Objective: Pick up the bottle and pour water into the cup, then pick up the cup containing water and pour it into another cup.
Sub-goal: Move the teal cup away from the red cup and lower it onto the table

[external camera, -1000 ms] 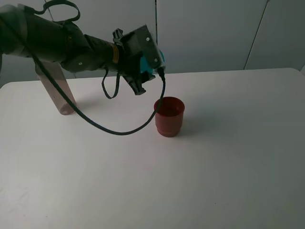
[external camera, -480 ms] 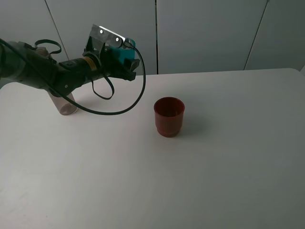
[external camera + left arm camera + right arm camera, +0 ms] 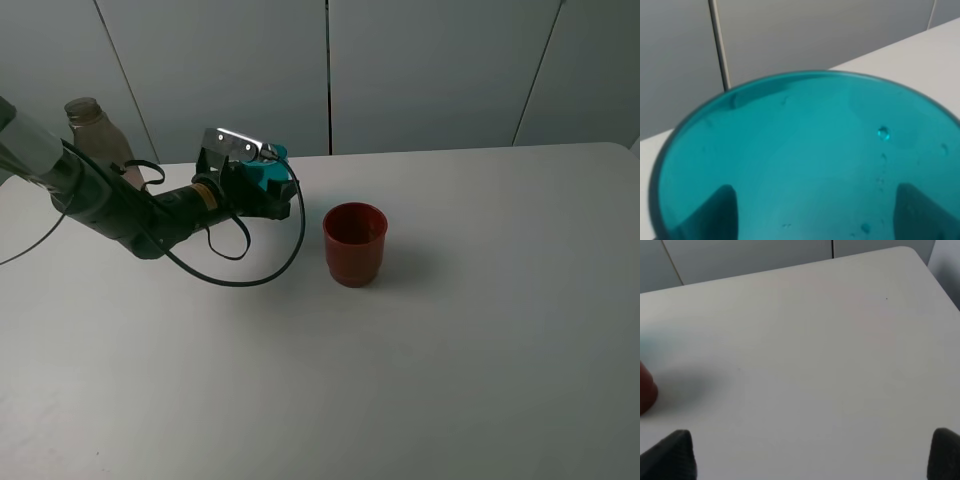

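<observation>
Your left gripper point(image 3: 272, 190) clamps the teal cup point(image 3: 262, 180), left of the red cup point(image 3: 354, 243).
Wrist view adds droplets inside; right fingers point(image 3: 671, 452) spread apart over bare surface point(image 3: 805, 355); bottle point(image 3: 98, 135) far left.

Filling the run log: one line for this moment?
left gripper: holds teal cup | red cup: upright on table | bottle: behind left arm

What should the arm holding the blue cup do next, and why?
Probably lower the teal cup and set it on the table. The left gripper holds it upright, off to the side of the red cup, and the wrist view shows only droplets inside, so the pour looks finished.
</observation>
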Tool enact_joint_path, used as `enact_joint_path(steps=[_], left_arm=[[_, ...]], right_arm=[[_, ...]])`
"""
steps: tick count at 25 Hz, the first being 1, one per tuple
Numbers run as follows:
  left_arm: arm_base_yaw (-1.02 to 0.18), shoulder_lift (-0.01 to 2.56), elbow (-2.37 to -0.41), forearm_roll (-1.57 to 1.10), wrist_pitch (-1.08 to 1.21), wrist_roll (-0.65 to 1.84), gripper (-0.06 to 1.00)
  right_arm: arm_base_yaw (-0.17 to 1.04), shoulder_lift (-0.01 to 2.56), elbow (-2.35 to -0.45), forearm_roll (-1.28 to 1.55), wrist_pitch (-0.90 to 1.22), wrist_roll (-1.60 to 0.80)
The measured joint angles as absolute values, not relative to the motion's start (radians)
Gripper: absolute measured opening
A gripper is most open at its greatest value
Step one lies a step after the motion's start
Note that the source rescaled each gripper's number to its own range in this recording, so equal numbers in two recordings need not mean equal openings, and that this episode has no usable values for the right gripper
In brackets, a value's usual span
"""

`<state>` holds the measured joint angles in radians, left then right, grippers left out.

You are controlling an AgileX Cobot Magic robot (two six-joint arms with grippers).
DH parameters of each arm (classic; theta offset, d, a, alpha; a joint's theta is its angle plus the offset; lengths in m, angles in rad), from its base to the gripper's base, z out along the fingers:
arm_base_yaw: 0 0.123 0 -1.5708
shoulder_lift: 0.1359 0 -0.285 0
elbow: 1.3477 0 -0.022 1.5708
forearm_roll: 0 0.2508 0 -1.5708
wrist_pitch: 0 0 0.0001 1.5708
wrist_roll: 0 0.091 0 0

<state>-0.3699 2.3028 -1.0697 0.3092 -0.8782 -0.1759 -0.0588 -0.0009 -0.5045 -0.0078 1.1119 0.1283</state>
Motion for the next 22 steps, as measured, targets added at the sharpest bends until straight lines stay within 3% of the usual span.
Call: enact_joint_path(steps=[15,16,17,18,20,22], left_arm=[[-0.37,2.357,-1.07,0.323,-0.915,-0.176,0.1],[-0.37,2.357,-1.07,0.323,-0.915,-0.176,0.18],[-0.37,2.357,-1.07,0.323,-0.915,-0.176,0.52],[-0.37,2.357,-1.07,0.325,-0.907,-0.176,0.78],[-0.37,2.343,-1.07,0.325,-0.894,-0.178,0.91],[-0.37,2.318,-1.07,0.327,-0.888,-0.18,0.94]], right_arm=[[-0.059,-0.001,-0.504,-0.008,1.112,0.128],[-0.059,-0.001,-0.504,-0.008,1.112,0.128],[-0.059,-0.001,-0.504,-0.008,1.112,0.128],[-0.059,-0.001,-0.504,-0.008,1.112,0.128],[-0.059,-0.001,-0.504,-0.008,1.112,0.128],[-0.059,-0.001,-0.504,-0.008,1.112,0.128]])
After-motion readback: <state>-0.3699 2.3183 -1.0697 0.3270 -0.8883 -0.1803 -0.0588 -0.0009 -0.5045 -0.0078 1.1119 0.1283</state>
